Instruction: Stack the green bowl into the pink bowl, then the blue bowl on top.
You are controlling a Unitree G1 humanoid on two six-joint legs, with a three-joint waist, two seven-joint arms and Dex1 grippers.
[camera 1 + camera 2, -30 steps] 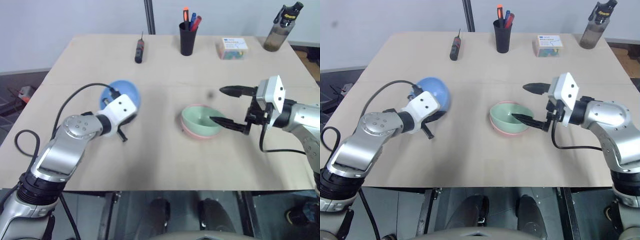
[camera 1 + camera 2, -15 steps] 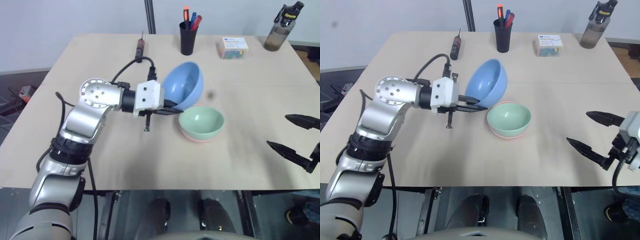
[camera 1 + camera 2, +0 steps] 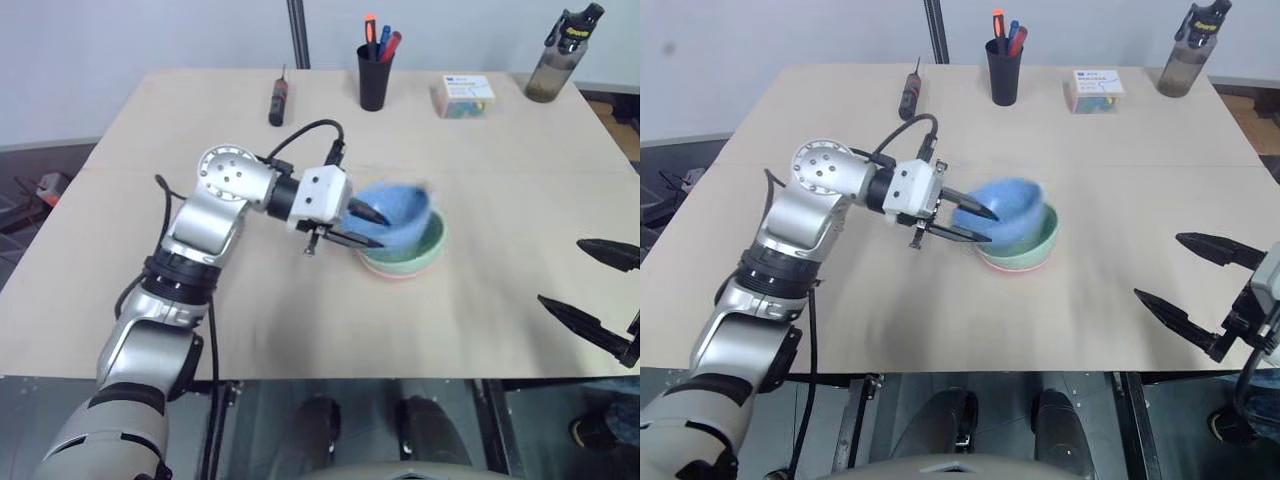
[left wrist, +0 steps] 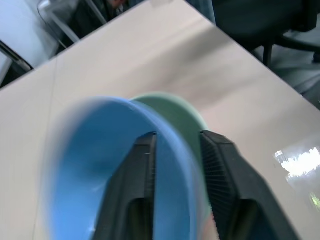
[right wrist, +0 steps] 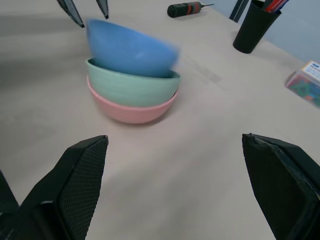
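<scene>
On the desk (image 3: 300, 300), the blue bowl (image 3: 395, 212) sits tilted in the green bowl (image 3: 425, 250). Left gripper (image 3: 372, 227) jaws part, straddling its rim; withdraw level. Right gripper (image 3: 600, 290) jaws wide.

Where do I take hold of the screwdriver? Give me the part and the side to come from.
Take the screwdriver by its thick black-and-red handle. Come straight down from above, with the gripper's fingers closing across the handle's width. It lies flat on the table, pointing away from the robot, with the thin shaft at the far end. The handle is the widest part and probably the steadiest hold.
</scene>
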